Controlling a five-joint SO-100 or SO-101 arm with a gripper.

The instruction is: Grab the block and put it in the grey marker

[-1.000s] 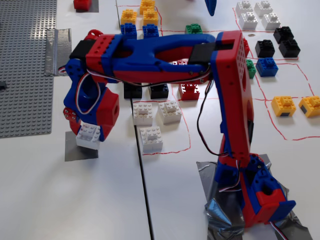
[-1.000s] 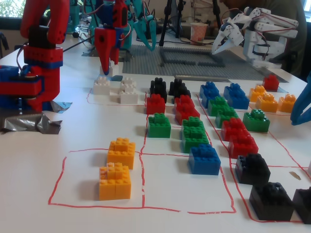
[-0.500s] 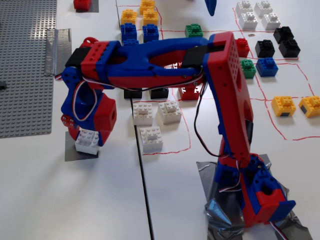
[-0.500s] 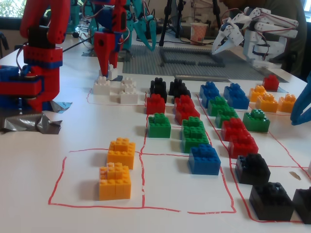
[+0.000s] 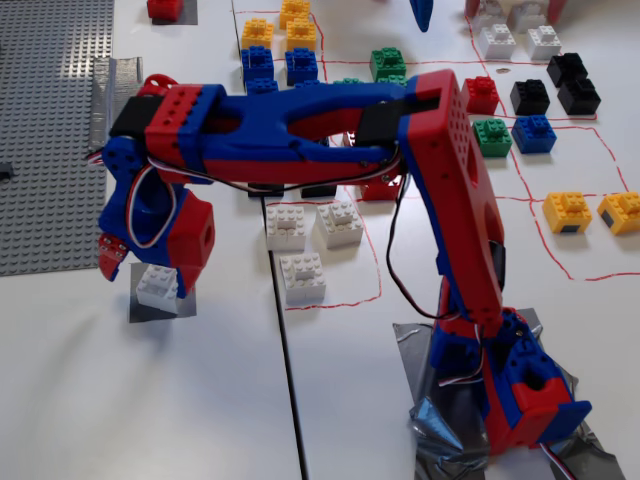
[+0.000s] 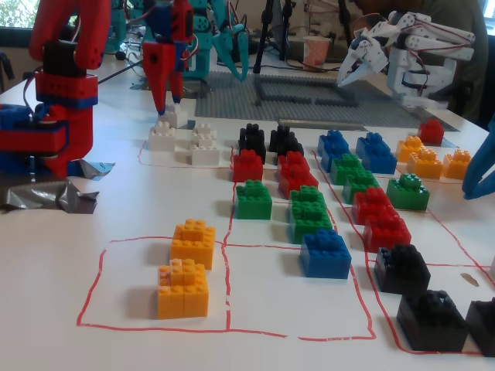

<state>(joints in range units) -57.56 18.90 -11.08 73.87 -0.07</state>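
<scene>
At the lower left of a fixed view, the small white studded plastic brick (image 5: 157,285) is seen on the dark-grey square tape patch (image 5: 165,306), straddled by the red-and-blue claw (image 5: 145,272); whether it is gripped cannot be told.

A robotics lab; several robot arms (image 6: 410,46) crowd a brick-strewn table (image 6: 116,232).

Arm bent downward, jaws (image 5: 140,268) slightly parted, pointing at the table.

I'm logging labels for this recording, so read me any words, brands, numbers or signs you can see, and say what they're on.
No readable text in either fixed view.
The cup at the back of the table carries a pattern too blurred to read.
The bricks, the grey baseplate and the robot arm show no lettering.
</scene>
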